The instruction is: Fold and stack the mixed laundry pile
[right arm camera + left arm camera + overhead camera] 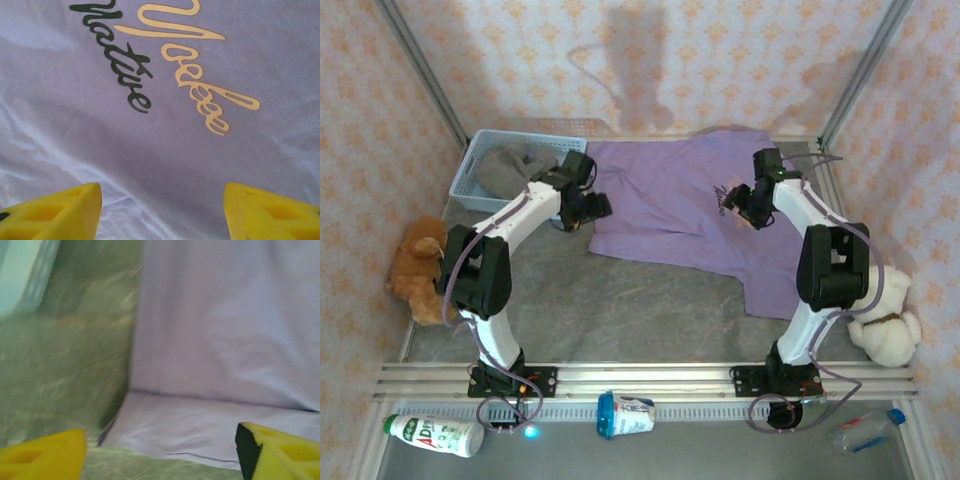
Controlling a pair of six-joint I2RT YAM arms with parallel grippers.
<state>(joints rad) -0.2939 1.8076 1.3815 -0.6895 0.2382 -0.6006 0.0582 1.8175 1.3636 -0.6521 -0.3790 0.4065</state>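
T-shirt [670,200] lies under right end effector [162,200] and left end effector [160,450], both spread apart, empty.

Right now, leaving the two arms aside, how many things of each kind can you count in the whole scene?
Garments: 2, the lavender T-shirt and the grey top
Plush toys: 2, the brown plush toy and the cream plush toy
Baskets: 1, the light blue basket
Drink containers: 3, the white bottle, the blue-lidded cup and the clear bottle
Total: 8
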